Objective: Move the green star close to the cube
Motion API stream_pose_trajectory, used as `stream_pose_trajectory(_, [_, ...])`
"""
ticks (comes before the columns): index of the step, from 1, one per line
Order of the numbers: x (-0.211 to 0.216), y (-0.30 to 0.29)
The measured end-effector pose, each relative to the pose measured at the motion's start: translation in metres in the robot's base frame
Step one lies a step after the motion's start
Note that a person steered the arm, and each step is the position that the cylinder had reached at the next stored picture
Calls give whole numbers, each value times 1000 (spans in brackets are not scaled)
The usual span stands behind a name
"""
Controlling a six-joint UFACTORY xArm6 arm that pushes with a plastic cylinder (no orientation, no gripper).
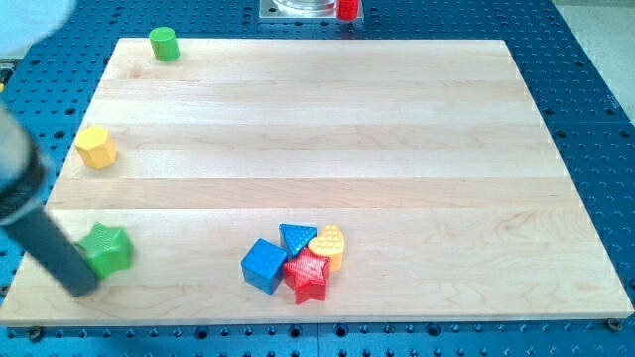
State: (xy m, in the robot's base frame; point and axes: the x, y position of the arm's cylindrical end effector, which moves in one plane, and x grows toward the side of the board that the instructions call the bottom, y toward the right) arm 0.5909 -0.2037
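The green star [108, 248] lies near the wooden board's bottom left corner. My tip [81, 288] rests on the board just left of and below the star, touching or nearly touching it. The dark rod slants up to the view's left edge. The blue cube [264, 265] sits at the bottom middle of the board, well to the right of the star. It is packed against a red star [307, 275], a blue triangle [297, 237] and a yellow heart [328, 245].
A yellow hexagon [96, 147] lies near the board's left edge. A green cylinder [164, 44] stands at the top left corner. The wooden board [317, 119] sits on a blue perforated table. A red object [347, 9] shows at the view's top edge.
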Motion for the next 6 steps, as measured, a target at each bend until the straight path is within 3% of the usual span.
stream_pose_trajectory(1, [-2,-4])
stream_pose_trajectory(2, [-19,-64])
stream_pose_trajectory(3, [-44,-30])
stream_pose_trajectory(6, [-54,28])
